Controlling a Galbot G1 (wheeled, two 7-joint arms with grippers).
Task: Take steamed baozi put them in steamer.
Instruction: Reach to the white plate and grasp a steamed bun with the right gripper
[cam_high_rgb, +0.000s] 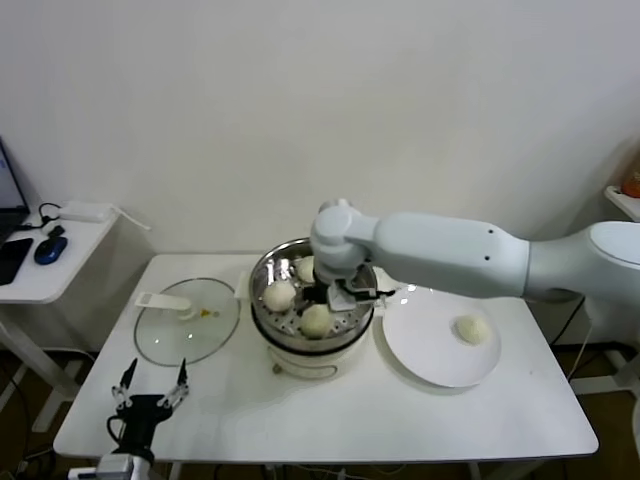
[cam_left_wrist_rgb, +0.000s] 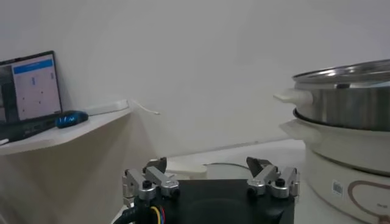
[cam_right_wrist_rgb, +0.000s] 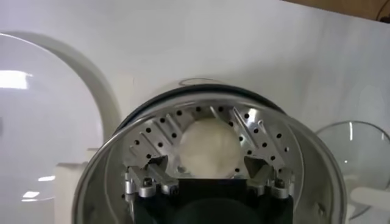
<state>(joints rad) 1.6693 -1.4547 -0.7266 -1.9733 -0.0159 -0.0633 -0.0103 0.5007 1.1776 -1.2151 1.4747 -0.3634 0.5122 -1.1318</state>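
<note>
I've got the right gripper (cam_right_wrist_rgb: 207, 173) hanging over the steamer (cam_high_rgb: 268, 268), jaws wide apart, gripping nothing. Three baozi (cam_high_rgb: 279, 295) sit on its perforated tray, the fourth baozi (cam_high_rgb: 472, 328) is on the plate (cam_high_rgb: 425, 350). Left gripper (cam_high_rgb: 152, 385) is parked, jaws apart, near the surface's front-left edge (cam_high_rgb: 330, 410).

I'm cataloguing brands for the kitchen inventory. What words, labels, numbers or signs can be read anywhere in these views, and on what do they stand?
No text can be read as words.
Small label on the steamer white base, left wrist view: too small and blurred to read.
Curved line marking beside that label: a mark, no legible text.
Laptop screen on the side table: blue bar and dots, too blurred to read.
</note>
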